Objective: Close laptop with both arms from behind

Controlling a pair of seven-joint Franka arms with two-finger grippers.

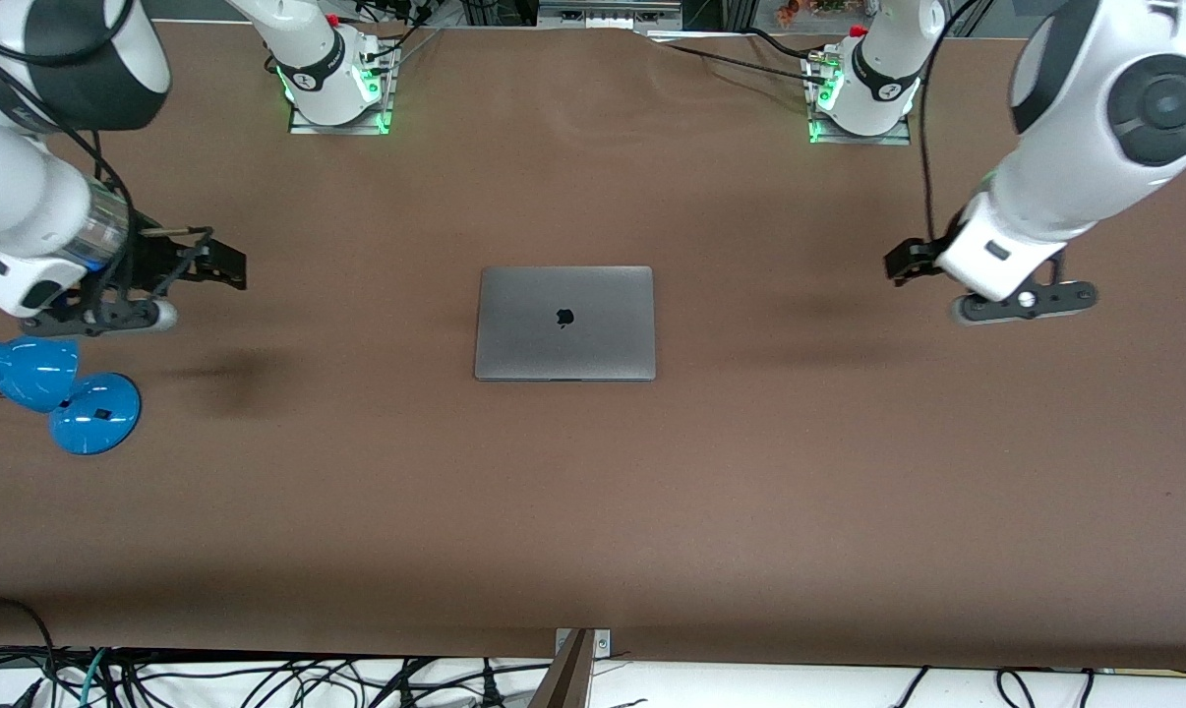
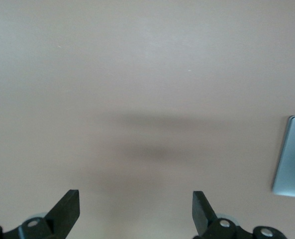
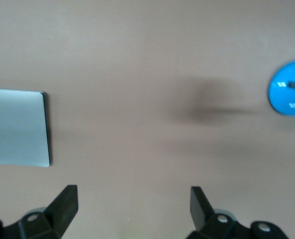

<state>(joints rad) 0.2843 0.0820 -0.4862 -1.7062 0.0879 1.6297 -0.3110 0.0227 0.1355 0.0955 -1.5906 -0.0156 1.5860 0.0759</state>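
While the laptop (image 1: 564, 323) lies shut and flat at the middle of the brown table (image 1: 593, 511), apple logo up, both arms hang apart from it. The left gripper (image 1: 906, 262), at its three o'clock in the front view, has its fingers spread over bare table. The right gripper (image 1: 221, 262), at nine o'clock, is likewise spread, near the blue lamp (image 1: 57, 388).
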